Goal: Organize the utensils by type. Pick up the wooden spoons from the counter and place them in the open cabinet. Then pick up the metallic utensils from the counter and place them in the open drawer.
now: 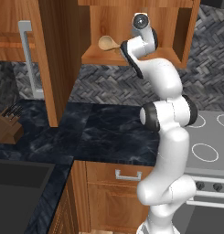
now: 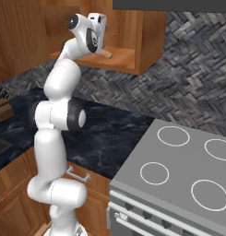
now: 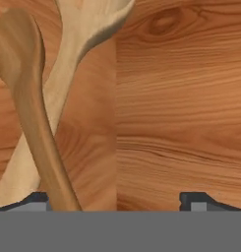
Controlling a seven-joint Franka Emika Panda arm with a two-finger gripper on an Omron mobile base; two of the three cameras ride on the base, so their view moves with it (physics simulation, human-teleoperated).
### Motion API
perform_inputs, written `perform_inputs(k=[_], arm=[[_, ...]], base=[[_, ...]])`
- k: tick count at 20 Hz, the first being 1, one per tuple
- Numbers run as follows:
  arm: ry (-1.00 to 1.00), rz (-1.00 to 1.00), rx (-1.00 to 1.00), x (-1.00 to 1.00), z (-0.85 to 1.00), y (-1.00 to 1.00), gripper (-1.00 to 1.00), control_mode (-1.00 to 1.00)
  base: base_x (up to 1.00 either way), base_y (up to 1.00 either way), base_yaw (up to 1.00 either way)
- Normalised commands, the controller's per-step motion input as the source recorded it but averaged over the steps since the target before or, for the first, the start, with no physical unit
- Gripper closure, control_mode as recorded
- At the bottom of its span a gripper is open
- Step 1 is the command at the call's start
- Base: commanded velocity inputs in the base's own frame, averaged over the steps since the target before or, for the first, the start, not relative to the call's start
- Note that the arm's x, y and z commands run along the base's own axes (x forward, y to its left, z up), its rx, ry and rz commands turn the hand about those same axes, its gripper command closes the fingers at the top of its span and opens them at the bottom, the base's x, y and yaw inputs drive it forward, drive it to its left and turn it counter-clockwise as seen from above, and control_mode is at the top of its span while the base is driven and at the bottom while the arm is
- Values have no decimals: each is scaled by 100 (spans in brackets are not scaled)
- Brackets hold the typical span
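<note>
Gripper [image 3: 117,199] spread wide, holding nothing, both wooden spoons [image 3: 31,113] crossed on the open cabinet [image 1: 177,57] shelf just ahead; they look light, stiff, smooth — best pinched mid-handle if regrasped.

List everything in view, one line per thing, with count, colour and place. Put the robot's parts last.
wooden spoons: two, tan, crossed on the cabinet's floor in the hand view
open cabinet: one, orange-brown wood, on the wall above the counter; one spoon bowl shows behind its shelf edge
cabinet door: one, orange-brown, silver bar handle, swung open at left
counter: one, black with pale veining
knife block: one, brown, counter's left end
sink: one, dark, lower left
drawer front: one, orange-brown, silver handle, under the counter
stove: one, grey, four white rings
backsplash: grey woven pattern
arm: one, white
gripper: one, dark tips, open, at the cabinet
</note>
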Motion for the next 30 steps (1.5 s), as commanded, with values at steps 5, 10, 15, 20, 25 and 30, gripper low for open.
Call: perform_inputs(k=[5,10,15,20,25,30], arm=[[1,0,15,-34,0,0,-100,-100],[0,0,7,-36,-10,0,-100,-100],[0,0,0,-47,-23,7,-100,-100],[-3,0,0,-42,-11,13,-100,-100],[-1,0,4,-60,0,11,-100,-100],[0,0,9,-86,0,8,-100,-100]], base=[[0,0,0],[0,0,0],[0,0,0],[0,0,0],[0,0,0],[0,0,0]])
